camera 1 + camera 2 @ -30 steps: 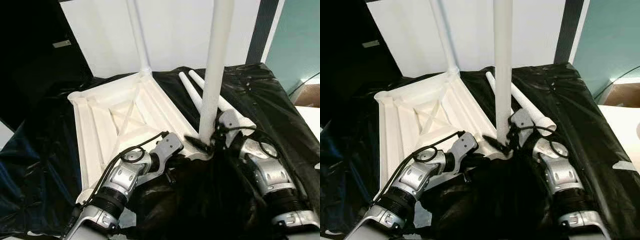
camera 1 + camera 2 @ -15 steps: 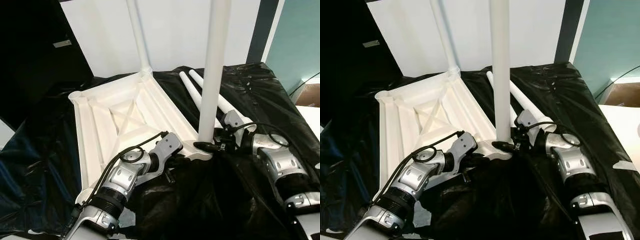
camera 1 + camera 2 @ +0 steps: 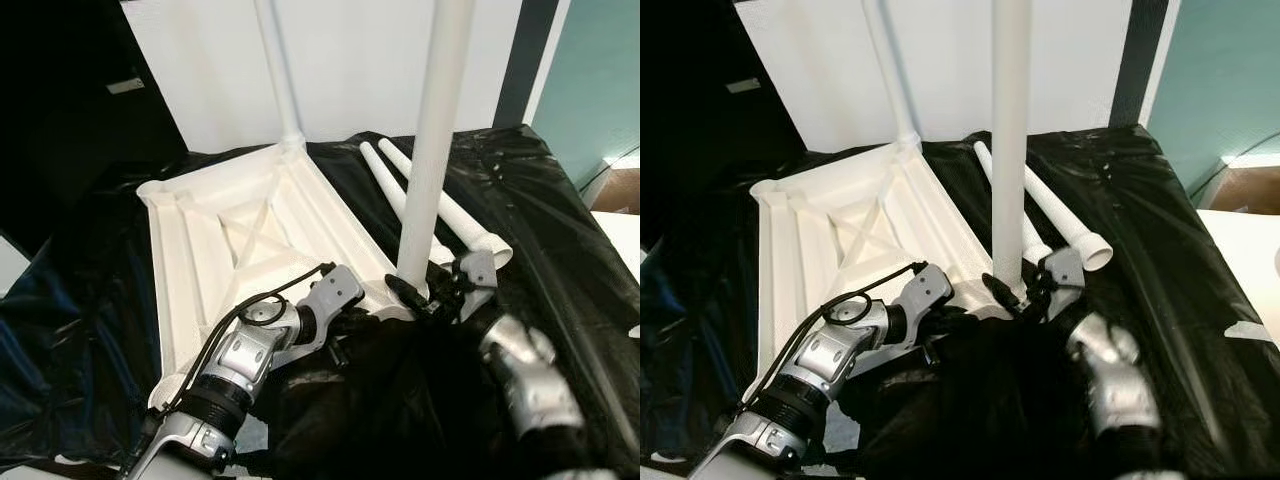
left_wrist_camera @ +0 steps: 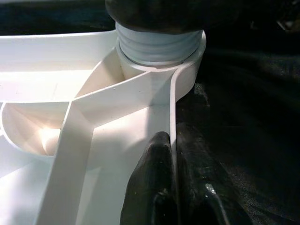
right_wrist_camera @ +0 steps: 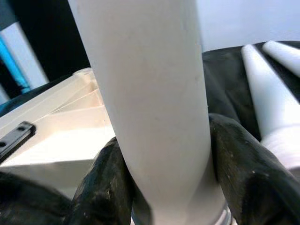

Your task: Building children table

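The upturned white tabletop (image 3: 240,250) is laid on black sheeting (image 3: 540,200). An upright leg (image 3: 432,150), long axis vertical, is seated in its near right corner and clasped at the base by the right gripper (image 5: 164,187). The near rim is pinched by the left gripper (image 4: 173,187).

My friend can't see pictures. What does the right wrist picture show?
Two black fingers of the right gripper squeeze a thick white table leg that stands upright. Behind it are the white upside-down tabletop and two more loose legs lying on black plastic.
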Robot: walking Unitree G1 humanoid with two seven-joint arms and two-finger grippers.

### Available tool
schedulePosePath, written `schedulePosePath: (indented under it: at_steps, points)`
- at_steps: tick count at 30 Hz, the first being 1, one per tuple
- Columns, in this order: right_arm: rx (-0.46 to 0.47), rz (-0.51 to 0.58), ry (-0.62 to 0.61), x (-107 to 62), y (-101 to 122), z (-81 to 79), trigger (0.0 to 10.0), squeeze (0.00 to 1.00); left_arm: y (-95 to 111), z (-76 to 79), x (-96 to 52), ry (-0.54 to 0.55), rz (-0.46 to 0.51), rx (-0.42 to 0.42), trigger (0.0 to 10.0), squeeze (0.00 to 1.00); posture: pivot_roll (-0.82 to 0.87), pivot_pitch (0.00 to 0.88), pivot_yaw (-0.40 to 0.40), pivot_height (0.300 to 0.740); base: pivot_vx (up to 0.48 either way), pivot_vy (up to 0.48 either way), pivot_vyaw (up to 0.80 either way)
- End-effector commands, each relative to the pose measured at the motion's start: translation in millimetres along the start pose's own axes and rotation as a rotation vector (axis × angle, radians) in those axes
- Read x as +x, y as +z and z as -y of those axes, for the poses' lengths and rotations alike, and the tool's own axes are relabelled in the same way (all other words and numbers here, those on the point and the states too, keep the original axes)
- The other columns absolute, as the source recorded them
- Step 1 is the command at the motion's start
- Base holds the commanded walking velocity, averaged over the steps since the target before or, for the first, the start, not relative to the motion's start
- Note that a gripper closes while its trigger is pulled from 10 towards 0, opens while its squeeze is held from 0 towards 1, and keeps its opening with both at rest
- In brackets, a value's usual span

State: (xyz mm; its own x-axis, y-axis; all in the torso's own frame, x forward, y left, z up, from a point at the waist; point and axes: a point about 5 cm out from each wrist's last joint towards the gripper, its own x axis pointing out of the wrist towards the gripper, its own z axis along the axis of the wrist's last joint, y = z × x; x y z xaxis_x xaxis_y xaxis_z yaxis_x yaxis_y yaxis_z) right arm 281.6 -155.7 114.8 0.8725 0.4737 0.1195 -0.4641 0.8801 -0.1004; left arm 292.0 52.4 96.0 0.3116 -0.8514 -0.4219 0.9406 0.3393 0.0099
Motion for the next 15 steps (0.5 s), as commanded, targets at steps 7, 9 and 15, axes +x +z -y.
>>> schedulePosePath:
  at_steps: [7,9,15]
  points:
    - [0.002,0.076,-0.071,1.3,13.6,8.4,0.0,0.0,-45.0,12.2,0.8,-0.002,-0.103,-0.166,10.0,0.0,0.01,0.0,0.065,0.74,0.0,0.0,0.0]
    - [0.002,0.076,-0.071,1.3,13.6,8.4,0.0,0.0,-45.0,12.2,0.8,-0.002,-0.103,-0.166,10.0,0.0,0.01,0.0,0.065,0.74,0.0,0.0,0.0]
    - [-0.017,0.128,-0.248,8.3,17.1,-1.5,10.0,0.7,-43.1,12.9,2.6,-0.018,-0.108,-0.153,10.0,0.0,0.0,0.0,0.078,0.74,0.0,0.0,0.0]
